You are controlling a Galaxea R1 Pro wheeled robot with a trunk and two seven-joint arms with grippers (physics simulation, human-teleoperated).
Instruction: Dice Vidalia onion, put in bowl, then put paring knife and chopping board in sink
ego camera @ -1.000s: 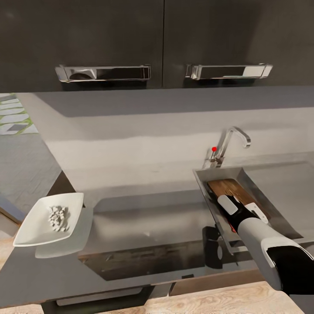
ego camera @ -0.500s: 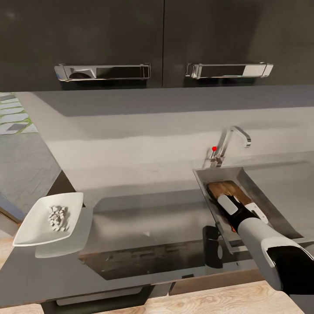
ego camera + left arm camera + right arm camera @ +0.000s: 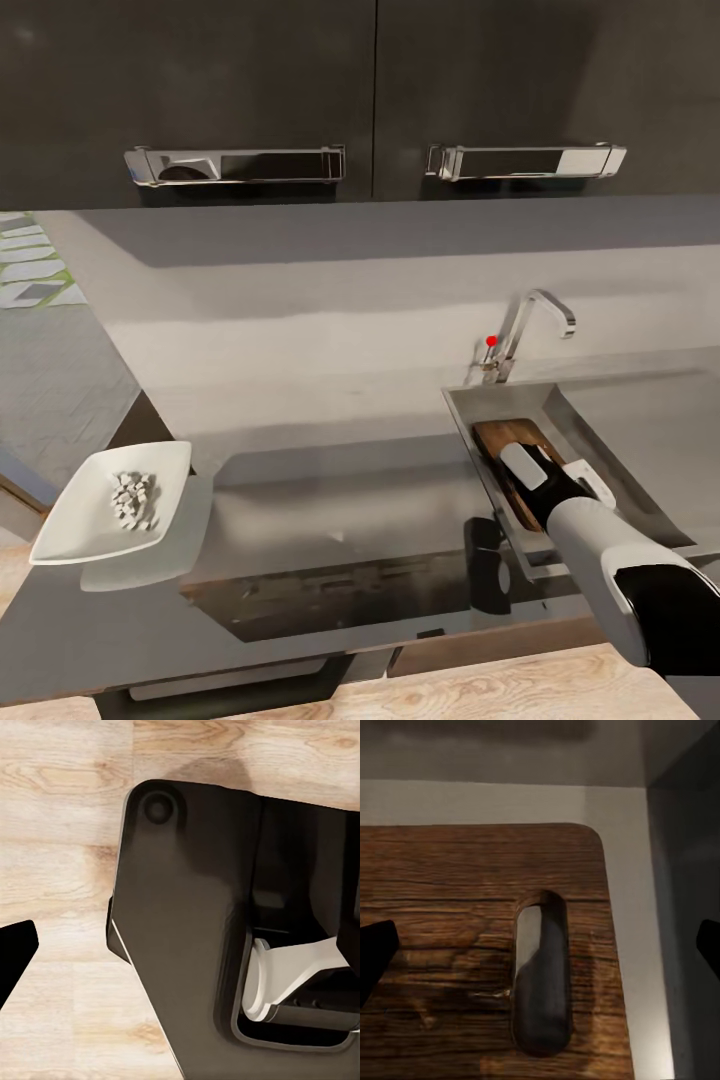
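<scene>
No brand, label or writing could be read on anything. One chopping board (image 3: 503, 447) lay inside the sink (image 3: 560, 405), its long axis running from the tap (image 3: 527, 327) end toward the robot, and the right gripper (image 3: 535, 468) hung over it with its dark fingertips (image 3: 376, 949) spread wide at either side of the board's single oval handle slot (image 3: 540, 971), grasping nothing. One white bowl (image 3: 70, 515) holding a small heap of diced onion (image 3: 133, 497) sat on the countertop (image 3: 330, 500) well apart from the sink, while the left gripper's state could not be told.
</scene>
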